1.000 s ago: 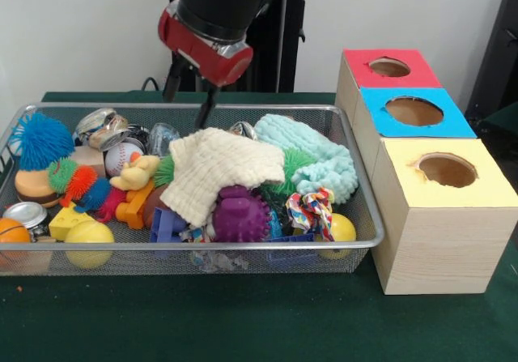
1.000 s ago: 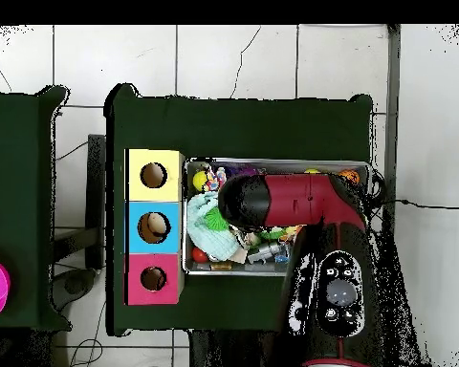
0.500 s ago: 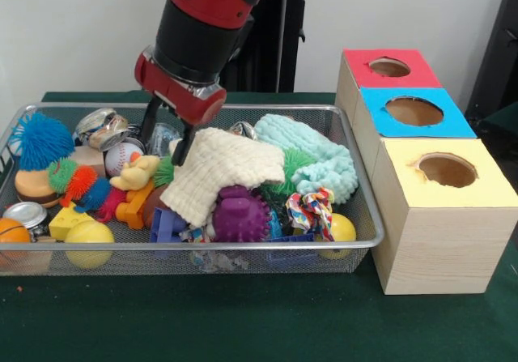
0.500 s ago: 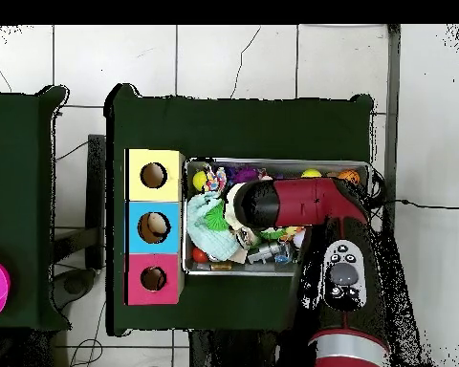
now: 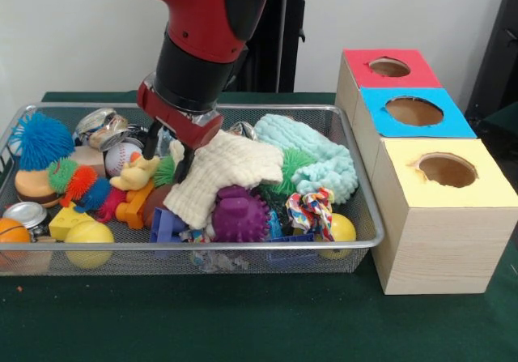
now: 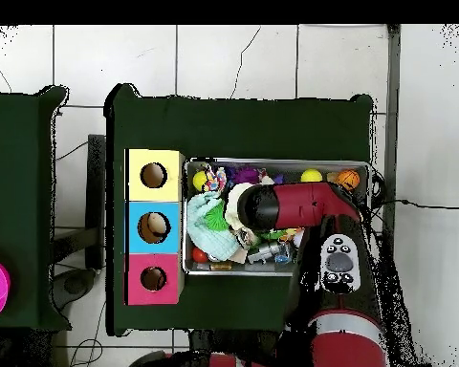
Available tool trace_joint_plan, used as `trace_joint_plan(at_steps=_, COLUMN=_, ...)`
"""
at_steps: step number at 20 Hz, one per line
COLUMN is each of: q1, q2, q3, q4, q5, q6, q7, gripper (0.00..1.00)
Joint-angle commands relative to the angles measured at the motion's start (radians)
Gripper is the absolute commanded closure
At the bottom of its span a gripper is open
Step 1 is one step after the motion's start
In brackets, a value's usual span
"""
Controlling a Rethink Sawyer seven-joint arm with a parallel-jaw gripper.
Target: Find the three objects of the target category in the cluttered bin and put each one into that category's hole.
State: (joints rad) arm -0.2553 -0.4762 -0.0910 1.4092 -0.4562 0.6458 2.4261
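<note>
I see the arm coming down at a slant into the wire bin (image 5: 368,236), wrist tilted toward the picture's left. The claw (image 5: 167,155) is low in the clutter, fingers apart, nothing gripped; one tip is by the yellow duck toy (image 5: 136,172), the other at the left edge of the cream knitted cloth (image 5: 218,172). From overhead the arm covers the bin's middle and the claw itself is hidden.

Around the claw: a baseball (image 5: 120,155) and crushed silver cans (image 5: 100,125) behind it, a green spiky piece (image 5: 165,170) between the fingers' line and the cloth. The cloth is behind a purple spiky ball (image 5: 239,215) and hides what lies beneath.

Rest of the bin: a mint knitted cloth (image 5: 312,155) at right, a patterned knotted rag (image 5: 310,208), a yellow ball (image 5: 89,240), an orange ball (image 5: 12,231), a blue fuzzy ball (image 5: 40,139).

I cannot tell which items belong to the target category.

On the worktop (image 5: 243,313), just beside the bin, stand three boxes with holes: red box (image 5: 388,69), blue box (image 5: 414,112), yellow box (image 5: 445,176).
</note>
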Motion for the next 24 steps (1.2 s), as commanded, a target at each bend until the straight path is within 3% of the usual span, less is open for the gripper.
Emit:
trace_joint_plan(at_steps=1, q1=0.003, q2=0.032, q3=-0.009, q4=0.017, q5=-0.042, q6=-0.026, q7=0.018, gripper=0.0)
trace_joint_plan(at_steps=13, q1=-0.045, q2=-0.004, q3=-0.001, q4=0.012, q5=-0.034, q6=0.004, q7=-0.061, gripper=0.0)
trace_joint_plan(at_steps=24, q1=-0.085, q2=0.109, q3=0.039, q4=0.054, q5=-0.014, q6=-0.083, q7=-0.003, gripper=0.0)
